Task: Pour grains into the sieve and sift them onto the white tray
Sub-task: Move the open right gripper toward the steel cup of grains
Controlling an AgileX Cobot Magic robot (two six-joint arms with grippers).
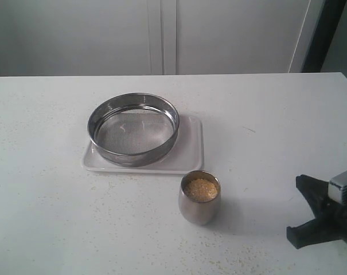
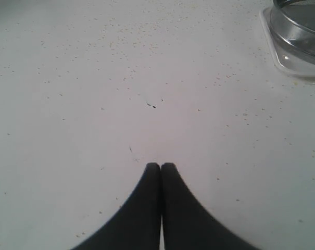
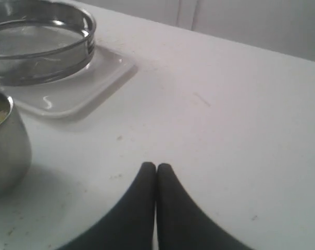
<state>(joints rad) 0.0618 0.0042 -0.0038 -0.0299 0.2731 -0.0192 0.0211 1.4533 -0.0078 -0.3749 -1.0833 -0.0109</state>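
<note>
Item, for your reference: sieve (image 1: 133, 129) resting on the white tray (image 1: 190, 146), steel cup (image 1: 199, 200) of grains (image 1: 200, 188) just near of it, your right gripper (image 3: 156, 167) clenched empty to the cup's near right, your left gripper (image 2: 160, 166) likewise clenched over bare table (image 2: 95, 104), apart from the tray.

Sieve (image 1: 133, 129): empty, upright, on white tray (image 1: 191, 150), set toward its left side. Grains (image 1: 200, 189): golden, in cup (image 1: 198, 212) near tray's front edge.
</note>
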